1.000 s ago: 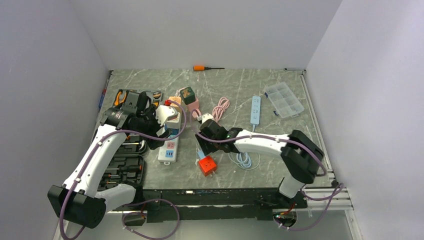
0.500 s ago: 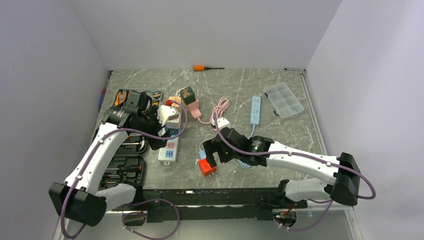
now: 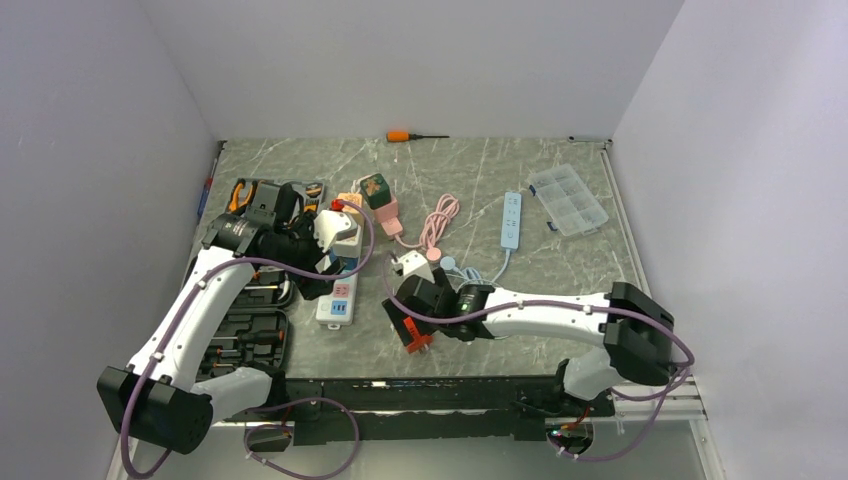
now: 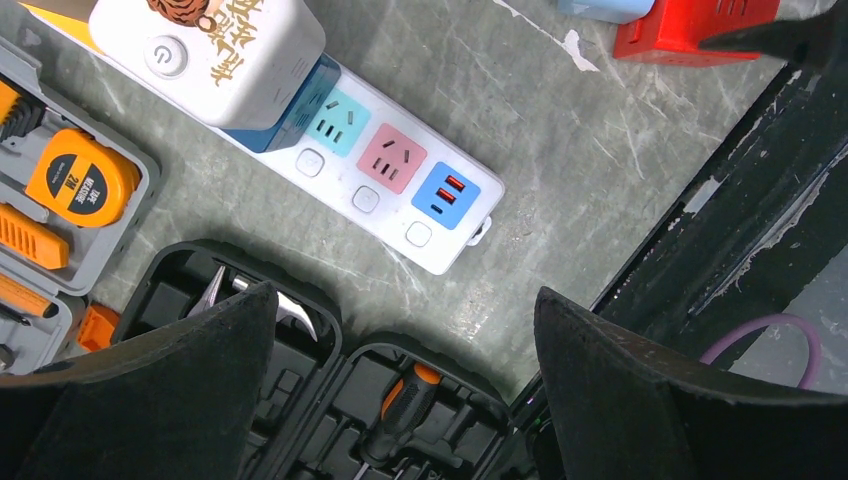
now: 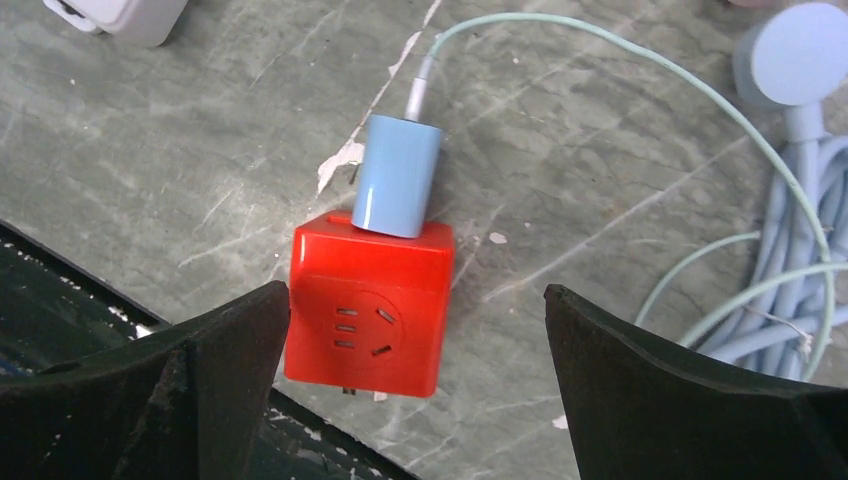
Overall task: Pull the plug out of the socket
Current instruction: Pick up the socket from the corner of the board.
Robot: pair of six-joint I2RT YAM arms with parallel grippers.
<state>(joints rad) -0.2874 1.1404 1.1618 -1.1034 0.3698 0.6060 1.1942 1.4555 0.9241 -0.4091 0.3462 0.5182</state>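
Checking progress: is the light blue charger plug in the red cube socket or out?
In: light blue charger plug sits flush against red cube socket, no prongs showing.

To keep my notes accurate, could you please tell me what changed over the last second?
The right gripper swung back toward the near edge and hangs over the red cube socket, jaws opened wide, holding nothing. The blue plug remains seated in the socket; the left gripper stays open over the power strip.

1. The left arm (image 3: pixel 200 300) reaches away from its near-left base, the left gripper (image 4: pixel 405 295) pointing down, jaws spread wide, holding nothing.
2. The right arm (image 3: pixel 545 315) folds at the elbow and stretches low to the left, the right gripper (image 5: pixel 415 290) facing down, jaws wide apart, empty.
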